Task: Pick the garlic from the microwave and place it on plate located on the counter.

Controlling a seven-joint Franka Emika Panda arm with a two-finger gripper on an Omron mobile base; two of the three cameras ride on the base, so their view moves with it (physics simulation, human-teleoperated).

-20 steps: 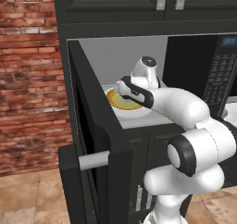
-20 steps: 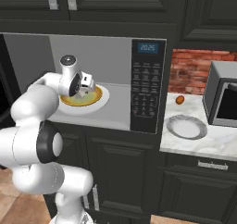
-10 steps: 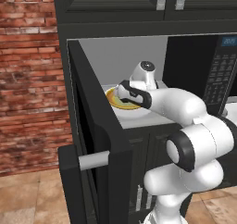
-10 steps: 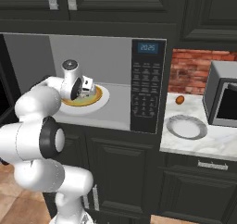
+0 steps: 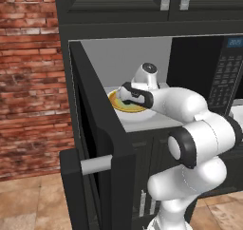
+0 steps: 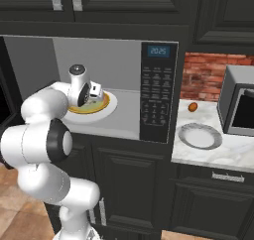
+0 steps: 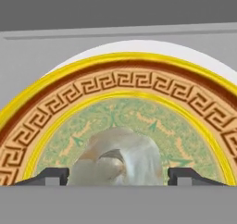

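— Two fingers [image 7: 54, 176] set wide, one each side of the garlic [image 7: 118, 159]?
— Yes, spread and not gripping; it lies on the orange-rimmed dish [image 7: 60, 102] inside the microwave [image 6: 158, 85].

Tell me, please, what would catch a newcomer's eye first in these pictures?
First the white arm reaching into the open microwave, its gripper open and lowered over the ornate dish with gold and orange rings on the microwave floor. In the hand view the garlic sits on the dish's green centre, between the two fingertips. Off to the right, a pale plate waits on the counter near a small brown object.
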